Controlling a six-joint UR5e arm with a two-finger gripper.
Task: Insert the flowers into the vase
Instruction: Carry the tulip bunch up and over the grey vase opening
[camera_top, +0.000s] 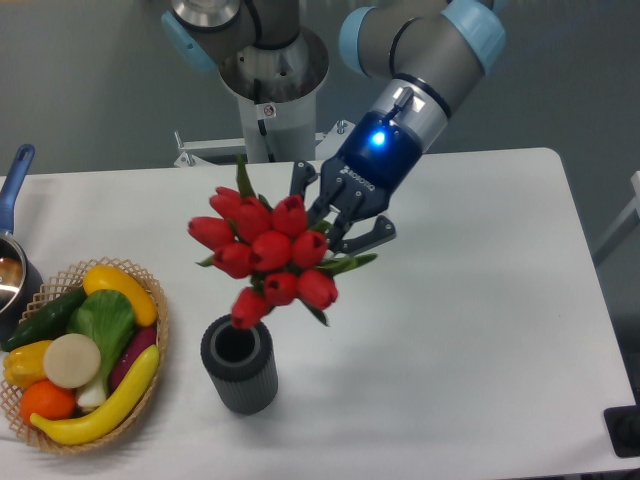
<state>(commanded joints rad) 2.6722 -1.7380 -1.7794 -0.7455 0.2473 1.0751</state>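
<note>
The flowers (268, 250) are a tight bunch of red tulip buds with narrow green leaves, held tilted in the air with the buds toward the left. My gripper (338, 232) is shut on the stem end of the bunch, to the right of the buds; the stems are hidden behind the buds and fingers. The vase (239, 364) is a small dark grey ribbed cylinder standing upright on the white table, its round mouth open. The lowest bud hangs just above the vase's rim, at its right side.
A woven basket (152, 340) of toy fruit and vegetables stands to the left of the vase. A blue-handled metal pot (14, 262) sits at the far left edge. The robot base (270, 80) stands behind the table. A dark object (625, 432) sits at the right front corner.
</note>
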